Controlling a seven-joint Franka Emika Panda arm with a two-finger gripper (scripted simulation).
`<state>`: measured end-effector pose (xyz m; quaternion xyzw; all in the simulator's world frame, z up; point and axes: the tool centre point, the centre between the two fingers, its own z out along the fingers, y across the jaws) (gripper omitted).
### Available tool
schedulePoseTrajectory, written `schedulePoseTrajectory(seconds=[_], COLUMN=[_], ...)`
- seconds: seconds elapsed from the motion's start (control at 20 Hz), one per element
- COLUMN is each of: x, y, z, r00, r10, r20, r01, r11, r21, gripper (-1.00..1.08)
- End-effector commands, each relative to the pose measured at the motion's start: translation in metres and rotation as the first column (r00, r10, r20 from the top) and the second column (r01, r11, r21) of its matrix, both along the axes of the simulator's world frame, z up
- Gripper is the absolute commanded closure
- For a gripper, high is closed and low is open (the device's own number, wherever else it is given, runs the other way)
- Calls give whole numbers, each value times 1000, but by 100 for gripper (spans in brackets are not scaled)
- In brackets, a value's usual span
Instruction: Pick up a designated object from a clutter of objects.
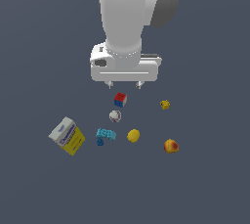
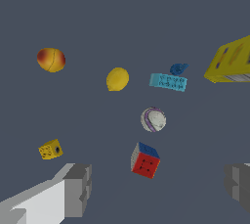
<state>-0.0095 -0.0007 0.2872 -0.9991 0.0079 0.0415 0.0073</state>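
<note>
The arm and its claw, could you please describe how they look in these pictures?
The arm is glossy white and rounded, with a grey joint cap at the exterior view's right. It ends in a wide, white, boxy claw with two short fingers; the wrist view shows them as grey ridged blocks. No cables or markings show.

Yellow-white box [image 1: 67,135]: rectangular carton, largest item present; yellow lower part, white-grey top with blue print; lying tilted on the grey floor at the exterior view's left, apart from the rest, only partly in the wrist view [image 2: 230,61]. Clutter: red-blue cube [image 1: 120,99], farthest back, tilted; white ball [image 1: 114,116] with faint purple marks, just in front of the cube; cyan brick [image 1: 106,134] with a small dark blue piece [image 1: 100,142] touching it; yellow lemon-like ball [image 1: 133,135] near the brick; red-yellow fruit [image 1: 171,146] at the exterior view's right; tiny yellow piece [image 1: 165,104], well apart.
</note>
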Motion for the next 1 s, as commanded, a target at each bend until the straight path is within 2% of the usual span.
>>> schedulePoseTrajectory(seconds=[0.0,0.65,0.95], x=[0,-1,10], y=[0,-13,-24], z=[0,-2,-5], r00=[1000,1000,1000], r10=[0,23,-9], r20=[0,7,12], r01=[0,-23,9], r11=[1000,1000,1000], r21=[0,-8,-5], gripper=[-92,-92,-92])
